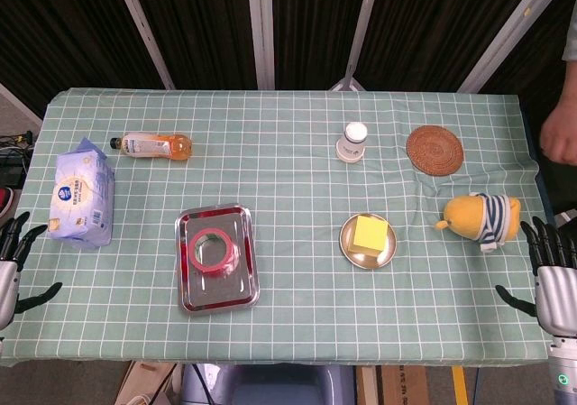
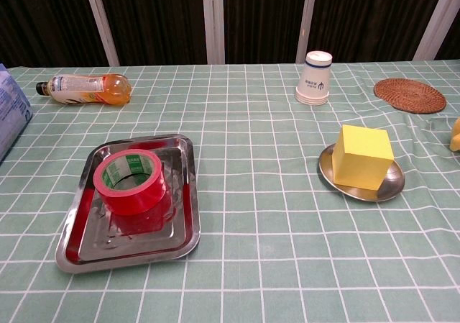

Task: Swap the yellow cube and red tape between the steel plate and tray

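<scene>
A roll of red tape point(image 1: 212, 248) point(image 2: 131, 180) lies in the rectangular steel tray point(image 1: 239, 292) point(image 2: 122, 247), left of the table's middle. To its right, a yellow cube point(image 1: 370, 234) point(image 2: 365, 156) sits on the round steel plate point(image 1: 353, 253) point(image 2: 379, 190). My left hand point(image 1: 13, 265) hovers at the table's left edge with its fingers spread, holding nothing. My right hand point(image 1: 551, 274) stays at the right edge, fingers apart and empty. Neither hand appears in the chest view.
An orange drink bottle point(image 1: 155, 143) point(image 2: 85, 88) lies at the back left, beside a blue and white packet point(image 1: 81, 196). An upturned paper cup point(image 1: 352, 141) point(image 2: 315, 77) and a woven coaster point(image 1: 435, 149) point(image 2: 410, 94) sit at the back right. A yellow plush toy point(image 1: 480, 218) lies near my right hand.
</scene>
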`<state>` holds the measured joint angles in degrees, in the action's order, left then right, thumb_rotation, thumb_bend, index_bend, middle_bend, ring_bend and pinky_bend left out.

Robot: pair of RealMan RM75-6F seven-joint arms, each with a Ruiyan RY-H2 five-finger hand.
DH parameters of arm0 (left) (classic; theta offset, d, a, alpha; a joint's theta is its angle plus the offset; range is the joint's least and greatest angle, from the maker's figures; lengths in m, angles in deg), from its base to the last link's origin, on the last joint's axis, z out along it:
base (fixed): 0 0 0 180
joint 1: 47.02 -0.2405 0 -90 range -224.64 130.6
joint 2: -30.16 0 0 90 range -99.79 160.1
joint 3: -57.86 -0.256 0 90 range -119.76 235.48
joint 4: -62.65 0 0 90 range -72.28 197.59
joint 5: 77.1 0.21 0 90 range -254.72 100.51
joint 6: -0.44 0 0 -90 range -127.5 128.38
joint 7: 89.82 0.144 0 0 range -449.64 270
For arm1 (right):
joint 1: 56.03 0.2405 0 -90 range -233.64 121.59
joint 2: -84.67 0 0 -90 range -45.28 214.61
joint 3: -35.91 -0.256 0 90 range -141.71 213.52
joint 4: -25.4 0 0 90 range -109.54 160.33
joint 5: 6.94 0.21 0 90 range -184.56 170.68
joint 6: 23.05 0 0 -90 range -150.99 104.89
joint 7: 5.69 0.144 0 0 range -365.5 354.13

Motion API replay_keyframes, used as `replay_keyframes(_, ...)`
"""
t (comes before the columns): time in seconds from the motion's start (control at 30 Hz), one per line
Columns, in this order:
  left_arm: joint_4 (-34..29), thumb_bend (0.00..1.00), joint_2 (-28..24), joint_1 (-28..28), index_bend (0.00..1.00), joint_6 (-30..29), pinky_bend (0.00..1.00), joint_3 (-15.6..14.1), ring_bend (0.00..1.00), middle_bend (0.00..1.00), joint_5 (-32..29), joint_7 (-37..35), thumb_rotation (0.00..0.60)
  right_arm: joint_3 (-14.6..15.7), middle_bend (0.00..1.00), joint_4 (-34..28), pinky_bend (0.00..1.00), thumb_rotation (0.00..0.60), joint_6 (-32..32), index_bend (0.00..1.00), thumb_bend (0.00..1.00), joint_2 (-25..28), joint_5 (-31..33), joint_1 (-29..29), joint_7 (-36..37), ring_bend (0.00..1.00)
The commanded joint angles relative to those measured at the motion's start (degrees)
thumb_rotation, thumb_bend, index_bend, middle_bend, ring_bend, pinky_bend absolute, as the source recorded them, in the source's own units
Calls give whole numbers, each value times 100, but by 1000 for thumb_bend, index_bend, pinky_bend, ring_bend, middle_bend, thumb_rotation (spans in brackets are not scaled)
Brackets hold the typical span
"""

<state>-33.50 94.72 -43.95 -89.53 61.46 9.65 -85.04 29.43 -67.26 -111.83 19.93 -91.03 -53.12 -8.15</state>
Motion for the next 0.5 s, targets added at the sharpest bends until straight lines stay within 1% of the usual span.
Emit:
replay_keyframes(0.03, -8, 147, -4, -8, 169, -15, 91, -20, 0, 0, 38, -5, 600, 12, 0, -6, 0, 600, -6, 0, 0, 5, -18, -6, -9, 0)
replay_keyframes(0.37, -14, 147, -42, -66, 169, -136, 91, -55, 0, 0, 149, -97, 600, 64, 0, -63, 0, 600, 47, 0, 0, -14, -108, 26, -77, 0)
replay_keyframes(0.5, 63, 147, -28, -34, 169, -111, 91, 32, 0, 0, 43, -203, 600, 80, 0, -83, 0, 600, 212, 0, 0, -61, -84, 102, -60, 0)
